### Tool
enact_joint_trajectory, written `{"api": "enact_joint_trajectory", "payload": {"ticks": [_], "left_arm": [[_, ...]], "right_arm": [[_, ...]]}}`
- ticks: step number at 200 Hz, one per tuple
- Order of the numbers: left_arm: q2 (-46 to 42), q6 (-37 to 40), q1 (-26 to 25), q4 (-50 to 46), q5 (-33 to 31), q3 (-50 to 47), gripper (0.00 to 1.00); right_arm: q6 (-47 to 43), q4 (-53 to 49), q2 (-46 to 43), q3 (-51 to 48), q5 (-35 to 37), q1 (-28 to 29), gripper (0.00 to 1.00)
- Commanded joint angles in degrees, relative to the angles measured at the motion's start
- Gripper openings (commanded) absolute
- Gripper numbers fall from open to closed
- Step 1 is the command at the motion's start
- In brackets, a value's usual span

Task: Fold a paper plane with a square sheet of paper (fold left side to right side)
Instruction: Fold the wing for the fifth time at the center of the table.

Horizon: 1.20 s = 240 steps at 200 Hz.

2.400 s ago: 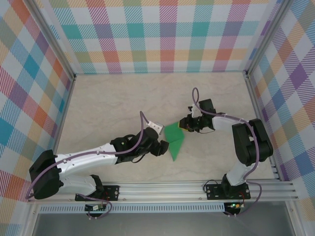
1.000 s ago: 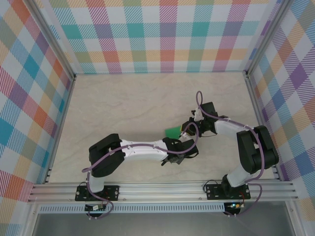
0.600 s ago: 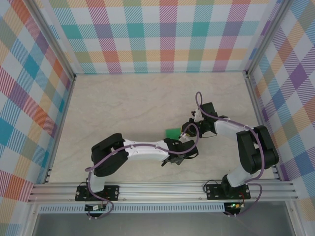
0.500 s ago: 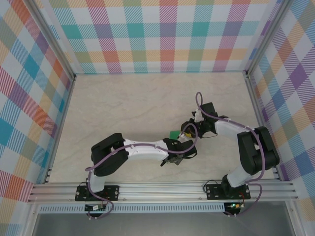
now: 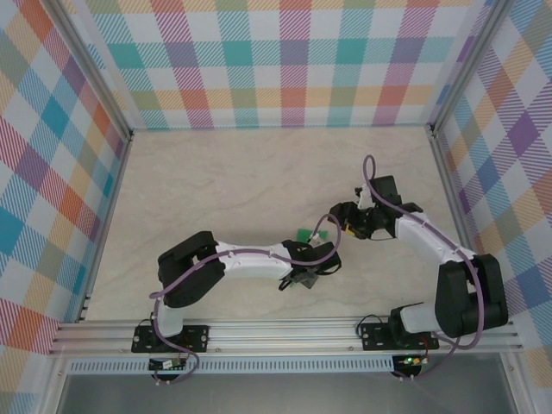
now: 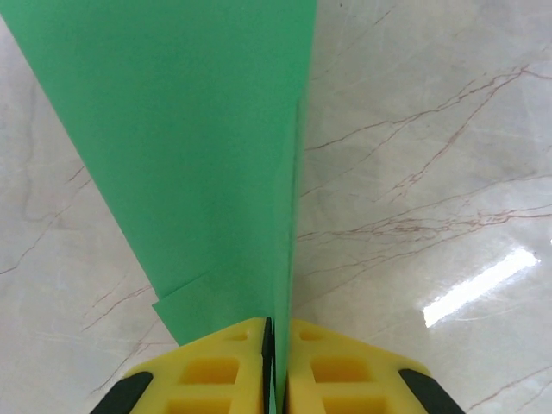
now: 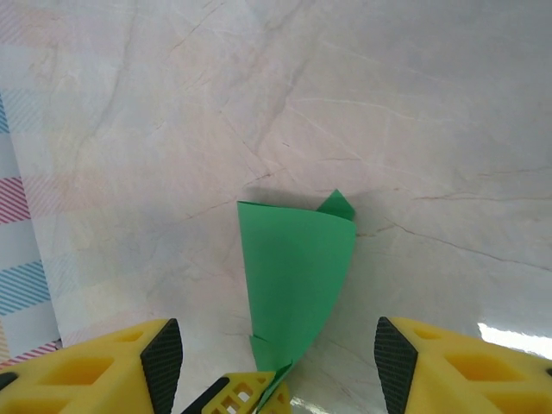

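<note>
Left arm stretched low across table, left gripper pinched tight on folded green paper, right arm bent inward, right gripper spread wide, clear of paper

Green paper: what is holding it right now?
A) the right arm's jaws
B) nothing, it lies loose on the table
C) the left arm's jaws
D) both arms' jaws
C: in the left wrist view the left jaws are pinched shut on the paper, while in the right wrist view the right jaws stand wide open without touching it.
</note>
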Motion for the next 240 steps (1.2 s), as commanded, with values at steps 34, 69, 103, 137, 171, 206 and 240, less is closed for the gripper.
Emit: {"api": "enact_joint_trajectory", "payload": {"ticks": [34, 69, 103, 137, 171, 206, 240], "left_arm": [[-5.4, -3.77, 6.01, 10.14, 12.68, -6.26, 0.08], [-6.51, -7.85, 8.74, 18.23, 18.9, -10.45, 0.04], [-8.6, -11.49, 11.14, 24.52, 22.26, -15.16, 0.03], [-9.01, -14.53, 12.76, 29.21, 24.93, -18.41, 0.02], [-9.71, -15.9, 13.49, 30.74, 25.27, -20.11, 0.01], [-10.52, -18.02, 14.72, 34.0, 26.4, -22.75, 0.01], [-10.48, -18.81, 15.15, 35.36, 27.07, -23.39, 0.0]], "right_arm": [[-2.15, -1.53, -7.34, -5.63, -1.62, -3.37, 0.68], [2.06, 6.18, -8.0, -12.01, -6.82, -3.08, 0.68], [3.25, 9.1, -6.48, -14.35, -6.92, -1.43, 0.68], [6.88, 16.03, -3.97, -15.92, -7.81, 0.63, 0.69], [10.11, 22.29, 0.79, -15.02, -7.6, 3.47, 0.61], [11.79, 25.26, 6.5, -12.13, -6.21, 7.8, 0.51], [13.36, 27.36, 11.7, -9.64, -5.26, 11.63, 0.49]]}}
